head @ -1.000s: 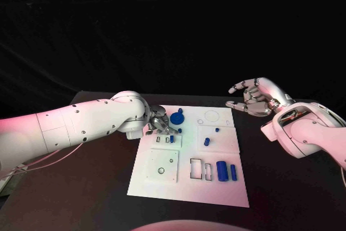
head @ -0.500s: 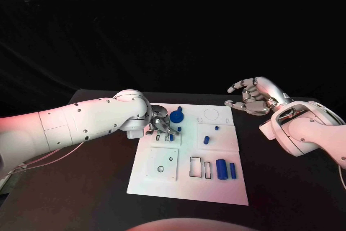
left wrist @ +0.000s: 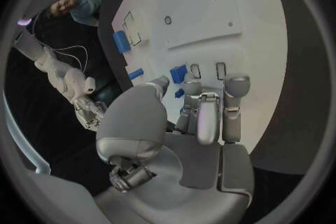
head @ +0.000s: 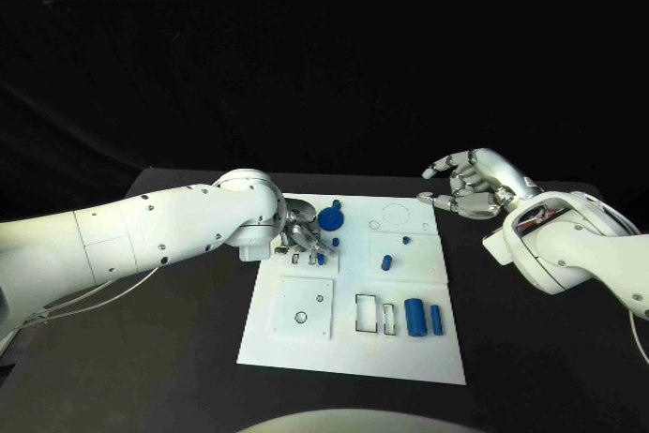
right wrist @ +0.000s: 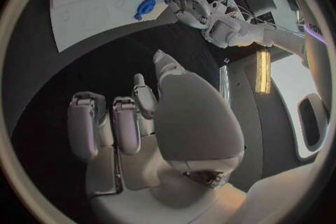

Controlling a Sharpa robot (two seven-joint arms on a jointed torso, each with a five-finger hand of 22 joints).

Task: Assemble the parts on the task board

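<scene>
Over the board, head view: my left hand (head: 303, 234) works at the far-left corner of the white rectangular task board (head: 354, 358), fingers curled down among small blue plastic parts (head: 387, 262); whether it pinches one, I cannot tell.
Left wrist view: fingertips (left wrist: 237, 83) sit beside a blue block (left wrist: 178, 73) and two slots.
Right wrist view: my right hand (right wrist: 133, 123) hangs apart, holding nothing.
Advice: lower slowly, squaring the piece to its slot.
</scene>
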